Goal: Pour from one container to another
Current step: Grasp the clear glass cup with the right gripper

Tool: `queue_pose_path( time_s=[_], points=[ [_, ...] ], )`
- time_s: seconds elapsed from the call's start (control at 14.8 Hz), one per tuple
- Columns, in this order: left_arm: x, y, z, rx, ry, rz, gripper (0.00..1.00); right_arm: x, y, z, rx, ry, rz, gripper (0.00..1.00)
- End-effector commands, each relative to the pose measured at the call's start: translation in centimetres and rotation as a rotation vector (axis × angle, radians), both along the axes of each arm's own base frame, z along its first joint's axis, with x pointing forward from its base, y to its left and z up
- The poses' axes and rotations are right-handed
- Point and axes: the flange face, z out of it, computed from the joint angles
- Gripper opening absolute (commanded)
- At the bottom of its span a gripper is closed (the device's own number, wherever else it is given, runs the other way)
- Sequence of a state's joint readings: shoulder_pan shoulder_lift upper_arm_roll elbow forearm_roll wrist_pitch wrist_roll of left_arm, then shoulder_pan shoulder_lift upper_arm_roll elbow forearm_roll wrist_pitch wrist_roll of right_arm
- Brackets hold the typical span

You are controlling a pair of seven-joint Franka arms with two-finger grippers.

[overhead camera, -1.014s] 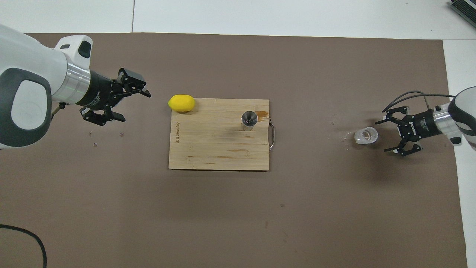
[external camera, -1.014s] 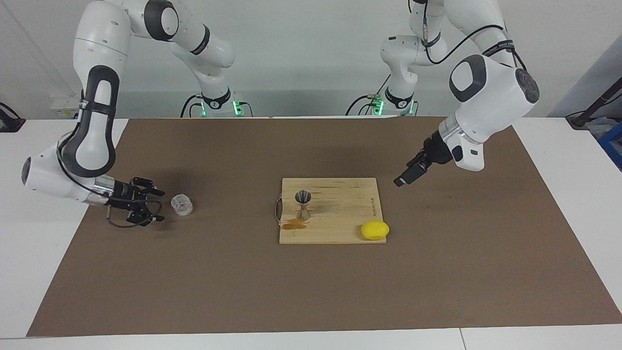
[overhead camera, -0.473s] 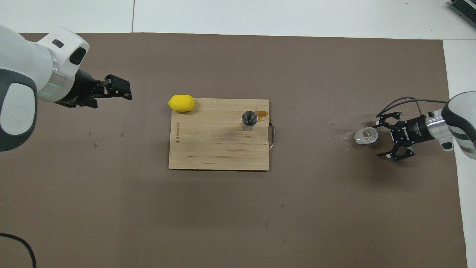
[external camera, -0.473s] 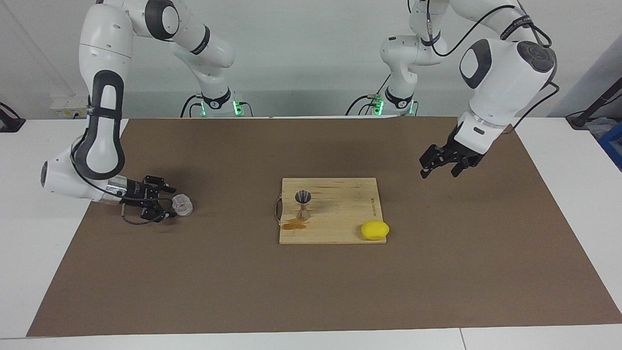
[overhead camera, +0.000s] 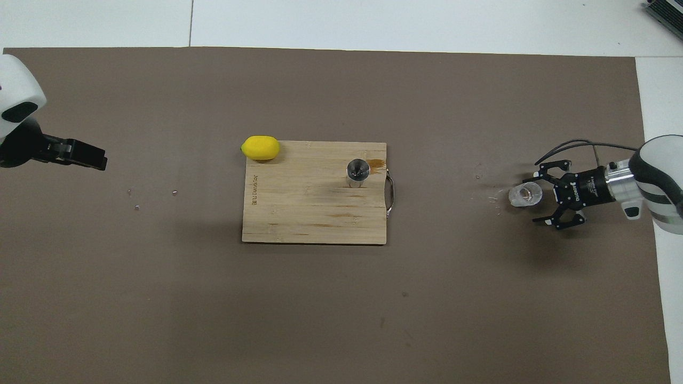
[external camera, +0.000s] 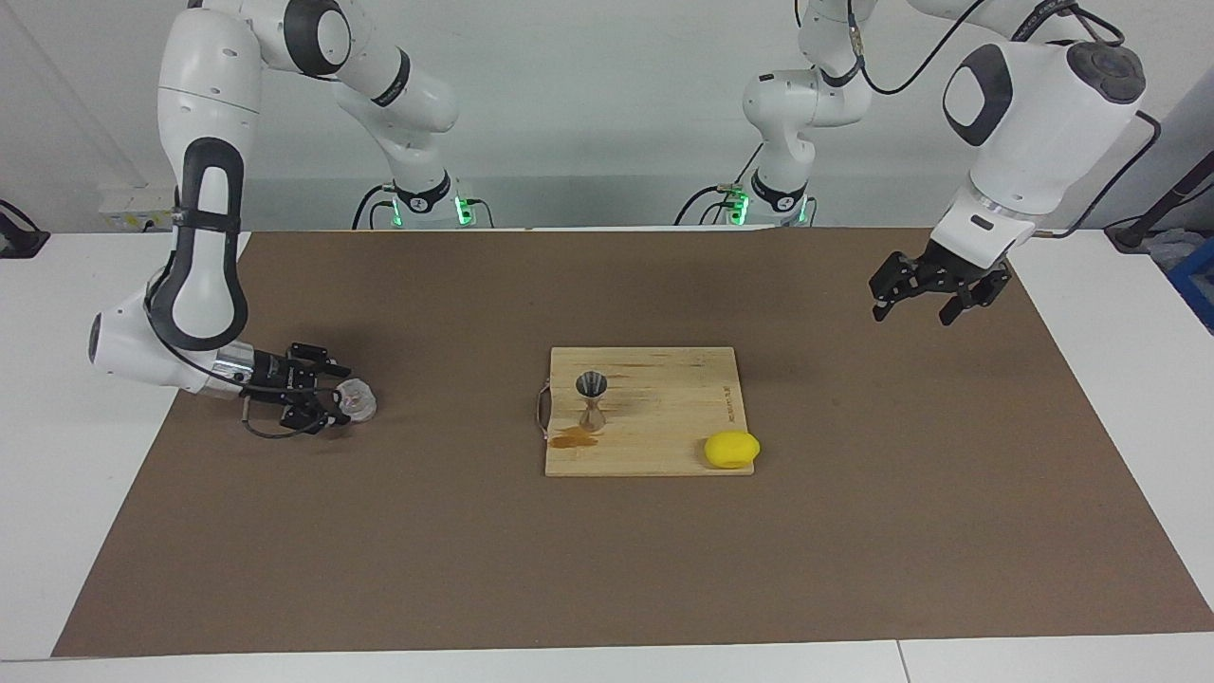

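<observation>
The clear glass tumbler (external camera: 358, 399) stands on the brown mat at the right arm's end of the table; it also shows in the overhead view (overhead camera: 525, 194). My right gripper (external camera: 335, 398) is low and open, its fingertips reaching the tumbler's sides (overhead camera: 540, 197). I cannot tell whether they touch it. The metal jigger (external camera: 593, 398) stands upright on the wooden board (external camera: 673, 408), also seen from overhead (overhead camera: 357, 172). My left gripper (external camera: 912, 311) is open and empty, raised over the mat toward the left arm's end (overhead camera: 96, 160).
A yellow lemon (external camera: 731, 449) lies at a corner of the board (overhead camera: 299, 213), farther from the robots than the jigger. A brown stain (external camera: 572, 437) marks the board beside the jigger. A metal handle (overhead camera: 391, 192) sits on the board's edge facing the tumbler.
My right gripper has slid forward, bringing its open fingers up to the tumbler. My left gripper has risen and drawn away from the board toward the left arm's end.
</observation>
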State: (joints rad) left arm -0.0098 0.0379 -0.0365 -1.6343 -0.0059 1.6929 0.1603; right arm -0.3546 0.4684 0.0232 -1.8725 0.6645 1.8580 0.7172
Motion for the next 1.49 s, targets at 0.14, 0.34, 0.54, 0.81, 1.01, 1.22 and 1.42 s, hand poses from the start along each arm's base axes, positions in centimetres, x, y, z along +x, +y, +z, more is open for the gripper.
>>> queue_pose_path(
  time_s=[0.14,0.34,0.54,0.81,1.01,1.22,1.42],
  points=[
    [-1.3,1.3,0.2,0.026,0.017,0.037,1.00,-0.5,0.8,0.1,0.008,-0.044,-0.033,1.00],
    [-1.9,-0.6,2.2,0.024,0.057,0.132,1.00,-0.8,0.9,0.0,0.023,-0.045,-0.053,1.00],
    [-3.8,-0.5,2.1,0.032,0.066,0.131,1.00,-0.7,1.2,0.5,0.059,-0.041,-0.062,0.71],
    [-3.6,0.6,2.0,0.027,0.040,0.071,1.00,-0.5,1.5,0.9,0.094,-0.021,-0.088,0.13],
    [-3.7,1.1,3.2,0.000,0.052,0.092,1.00,-0.3,1.8,2.0,0.097,-0.013,-0.114,0.00],
    [-3.6,0.9,3.6,-0.019,0.051,0.094,1.00,0.3,3.4,4.0,0.089,-0.001,-0.137,0.00],
    [-3.2,0.4,4.7,-0.032,0.061,0.092,1.00,1.6,7.1,6.8,0.062,0.008,-0.155,0.00]
  ],
)
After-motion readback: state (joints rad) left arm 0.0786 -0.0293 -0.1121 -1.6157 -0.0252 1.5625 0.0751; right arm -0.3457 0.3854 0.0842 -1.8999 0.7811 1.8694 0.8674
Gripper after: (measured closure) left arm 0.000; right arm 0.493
